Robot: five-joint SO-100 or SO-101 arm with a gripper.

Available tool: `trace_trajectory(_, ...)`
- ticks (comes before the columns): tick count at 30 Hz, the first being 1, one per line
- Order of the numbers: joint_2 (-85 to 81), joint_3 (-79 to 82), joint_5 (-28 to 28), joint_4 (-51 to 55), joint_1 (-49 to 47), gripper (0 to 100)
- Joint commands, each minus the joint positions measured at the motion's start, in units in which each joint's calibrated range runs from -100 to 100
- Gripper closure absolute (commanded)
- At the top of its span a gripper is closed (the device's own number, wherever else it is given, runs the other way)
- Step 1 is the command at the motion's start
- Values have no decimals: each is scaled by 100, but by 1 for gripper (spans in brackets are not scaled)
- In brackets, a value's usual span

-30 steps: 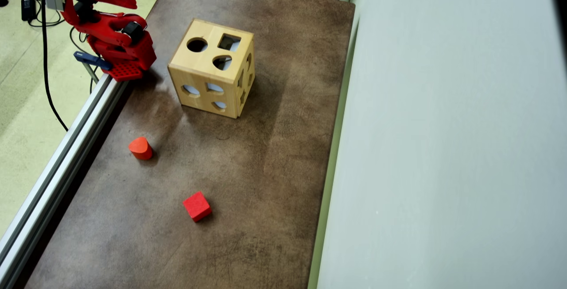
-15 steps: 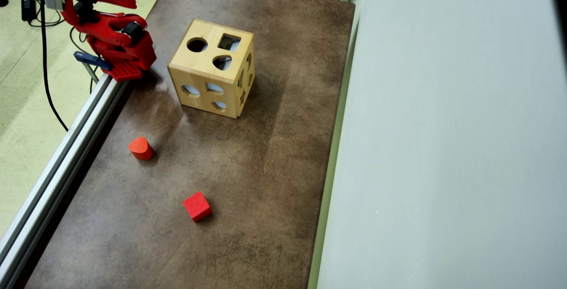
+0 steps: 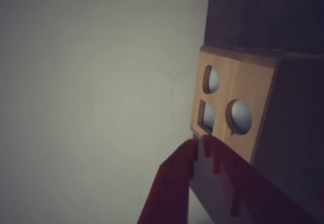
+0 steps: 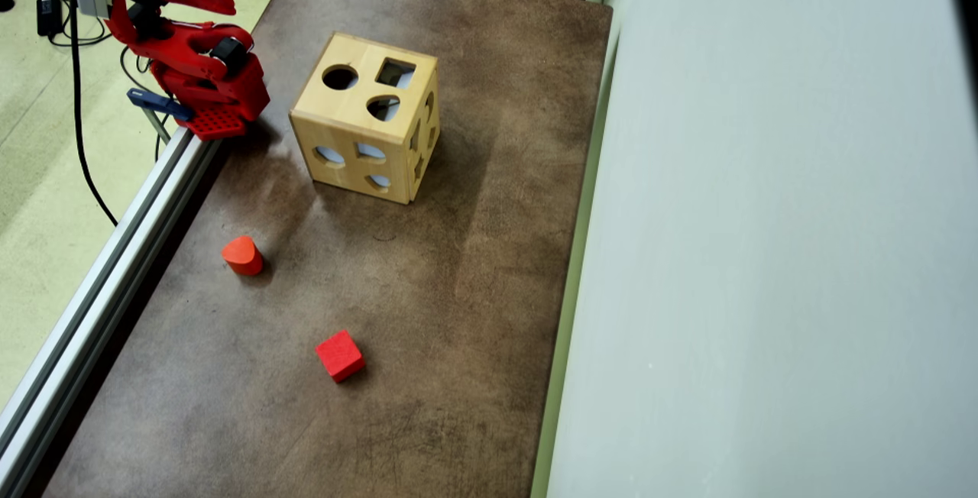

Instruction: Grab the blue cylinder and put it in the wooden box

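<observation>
We see no blue cylinder on the table (image 4: 428, 269), perhaps it's inside the box (image 4: 365, 118); gripper (image 3: 198, 144) jaws together and empty; we'd judge it light, stiff, smooth, best pinched across its curved sides.

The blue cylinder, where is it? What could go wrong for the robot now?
No blue cylinder shows on the table in either view, so it may already be inside the wooden box, or the robot could search in vain. Only the orange-red rounded block and the red cube lie out; it might grab one of them by mistake. In the wrist view the gripper looks shut and empty, pointing at the box, so a careless reach could knock it.
</observation>
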Motion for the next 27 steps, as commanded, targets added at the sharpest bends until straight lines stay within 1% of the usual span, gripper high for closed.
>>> trace_trajectory(1, 26, -79, 15, 49, 15, 98)
trace_trajectory(27, 26, -53, 34, 41, 22, 98)
